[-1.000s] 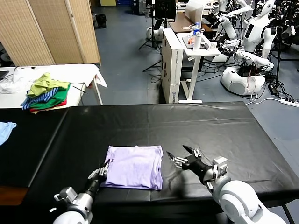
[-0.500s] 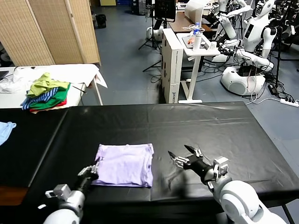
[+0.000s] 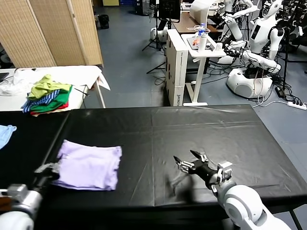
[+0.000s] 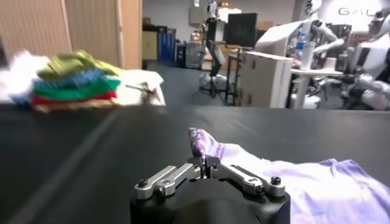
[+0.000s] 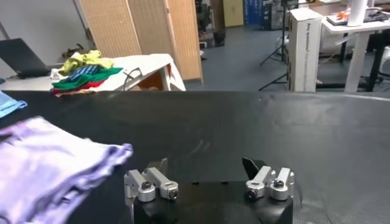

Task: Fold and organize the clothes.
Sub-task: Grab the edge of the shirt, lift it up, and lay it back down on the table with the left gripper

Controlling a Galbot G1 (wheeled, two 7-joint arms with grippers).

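The folded pale lavender T-shirt (image 3: 88, 166) lies on the black table (image 3: 163, 134) at the front left. My left gripper (image 3: 50, 167) is at its near left corner, shut on a pinch of the fabric; the left wrist view shows the jaws closed on the shirt's corner (image 4: 201, 146). The shirt also shows in the right wrist view (image 5: 49, 161). My right gripper (image 3: 188, 160) is open and empty, held well above the table's front middle, well to the right of the shirt.
A heap of green, yellow, striped and red garments (image 3: 48, 98) lies on a white table at the back left. A small light blue cloth (image 3: 5, 132) lies at the far left edge. White stands and other robots are behind the table.
My left gripper has dragged the folded shirt leftwards across the table, from the front middle to the front left. The right gripper has stayed almost still.
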